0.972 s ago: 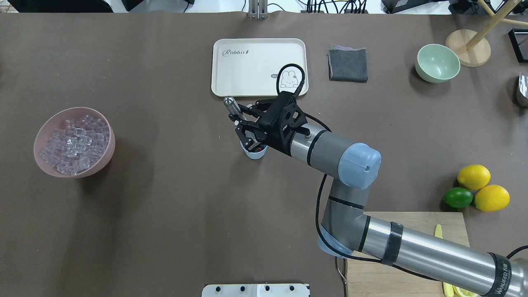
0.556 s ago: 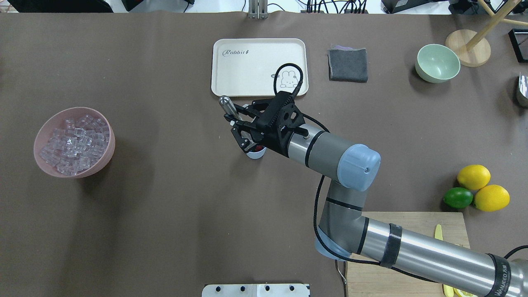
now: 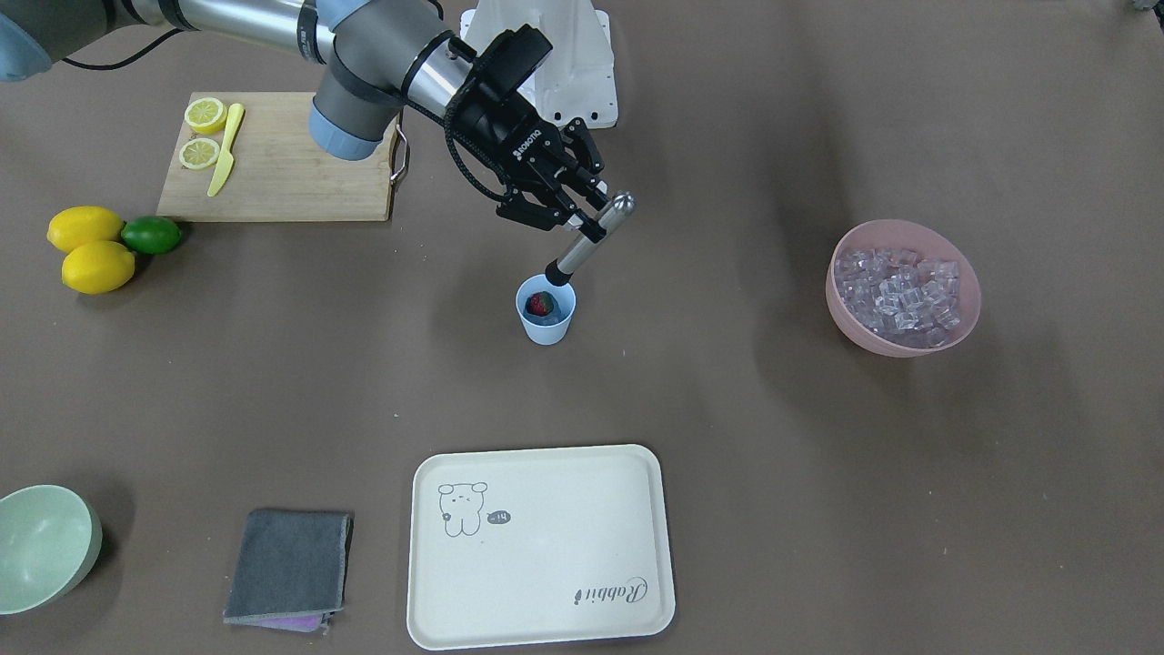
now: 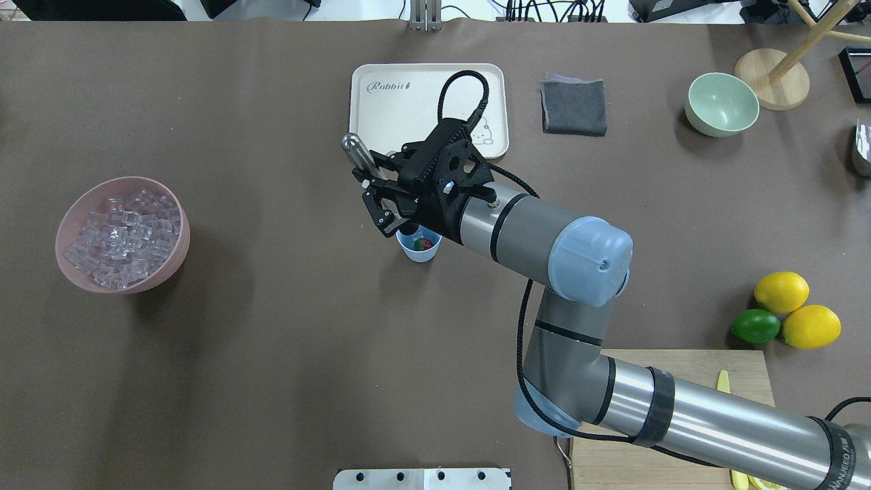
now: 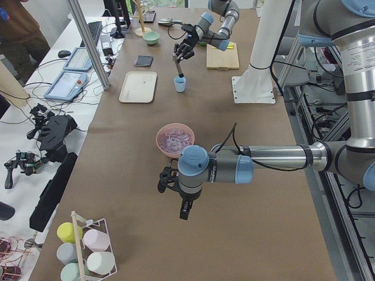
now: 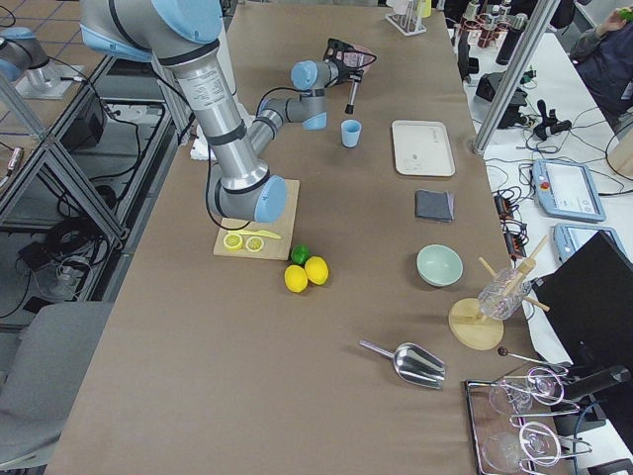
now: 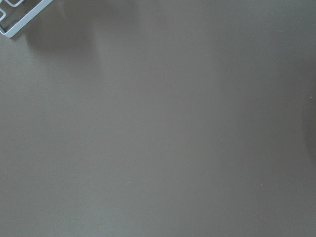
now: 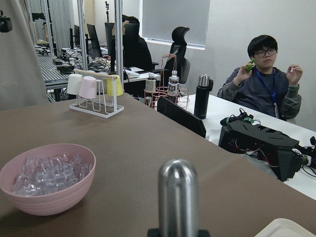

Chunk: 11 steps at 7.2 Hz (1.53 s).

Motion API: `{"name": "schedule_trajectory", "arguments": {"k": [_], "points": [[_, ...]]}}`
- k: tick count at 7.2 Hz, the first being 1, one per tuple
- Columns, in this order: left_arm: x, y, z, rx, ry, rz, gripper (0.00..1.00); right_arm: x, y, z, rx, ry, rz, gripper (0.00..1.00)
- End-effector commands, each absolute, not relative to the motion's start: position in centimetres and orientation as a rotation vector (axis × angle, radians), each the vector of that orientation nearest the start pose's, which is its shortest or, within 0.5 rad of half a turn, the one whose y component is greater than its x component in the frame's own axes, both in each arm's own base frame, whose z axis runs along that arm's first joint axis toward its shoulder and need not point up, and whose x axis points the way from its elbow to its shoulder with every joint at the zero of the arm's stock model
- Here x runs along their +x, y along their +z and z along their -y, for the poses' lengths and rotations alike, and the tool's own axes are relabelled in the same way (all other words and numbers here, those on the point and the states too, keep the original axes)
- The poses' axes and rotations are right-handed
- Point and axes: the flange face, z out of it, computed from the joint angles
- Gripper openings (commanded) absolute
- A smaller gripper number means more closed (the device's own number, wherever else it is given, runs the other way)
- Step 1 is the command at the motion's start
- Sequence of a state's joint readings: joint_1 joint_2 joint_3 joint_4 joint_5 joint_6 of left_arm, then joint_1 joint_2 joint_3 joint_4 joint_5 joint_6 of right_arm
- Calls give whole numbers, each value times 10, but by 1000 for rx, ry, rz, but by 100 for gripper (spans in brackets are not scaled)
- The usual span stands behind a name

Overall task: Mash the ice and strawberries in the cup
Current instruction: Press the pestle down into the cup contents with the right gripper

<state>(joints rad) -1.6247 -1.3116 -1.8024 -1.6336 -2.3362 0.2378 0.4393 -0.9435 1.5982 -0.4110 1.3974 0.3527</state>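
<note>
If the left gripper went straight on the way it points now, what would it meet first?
Most likely the bare table: the left gripper points down, and its wrist view shows brown tabletop straight ahead.

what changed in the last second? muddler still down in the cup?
No. The right gripper, jaws shut on the muddler, lifted and drifted toward the robot's left and the far side. The muddler's tip came out of the cup and now sits just above its rim, so the strawberry shows. Cup, pink bowl and tray stayed put.
</note>
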Motion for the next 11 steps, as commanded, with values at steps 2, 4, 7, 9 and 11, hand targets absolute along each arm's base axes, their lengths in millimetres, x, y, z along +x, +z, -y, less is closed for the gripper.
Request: {"name": "schedule_trajectory", "arguments": {"k": [2,4,7,9,11], "points": [[-85,652,381,145,188,-754,99,-537,206,419,1463,-381,1168,0],[-85,653,381,145,188,-754,99,-542,209,413,1455,-390,1169,0],[-85,653,381,143,188,-755,99,-522,132,414,1421,-347,1186,0],[-85,654,381,142,186,-757,99,-475,78,397,1178,-221,1199,0],[-84,654,381,138,185,-761,99,-448,78,391,950,-111,1108,0]]}}
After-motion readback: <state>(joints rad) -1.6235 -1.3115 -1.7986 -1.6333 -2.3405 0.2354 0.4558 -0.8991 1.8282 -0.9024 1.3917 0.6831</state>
